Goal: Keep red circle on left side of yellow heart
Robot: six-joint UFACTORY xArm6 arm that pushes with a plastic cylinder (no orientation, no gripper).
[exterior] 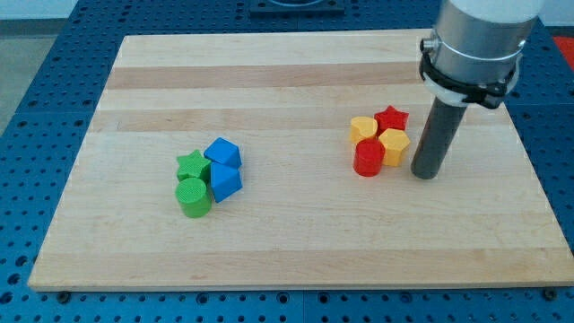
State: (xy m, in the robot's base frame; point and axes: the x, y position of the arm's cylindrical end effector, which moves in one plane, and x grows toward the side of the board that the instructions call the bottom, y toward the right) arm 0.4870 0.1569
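Observation:
The red circle (369, 158) stands in a tight cluster at the board's right middle. The yellow heart (362, 128) sits just above it, touching it. A red star (391, 117) lies to the right of the heart, and a yellow hexagon (395, 144) touches the red circle's upper right. My tip (425, 174) rests on the board just to the right of the yellow hexagon and the red circle, a small gap away from them.
A second cluster lies at the left middle of the wooden board (296, 251): a green star (190, 164), a green circle (193, 196) and two blue blocks (221, 152) (225, 182), whose shapes I cannot make out. The arm's wide grey body (471, 40) hangs over the board's upper right.

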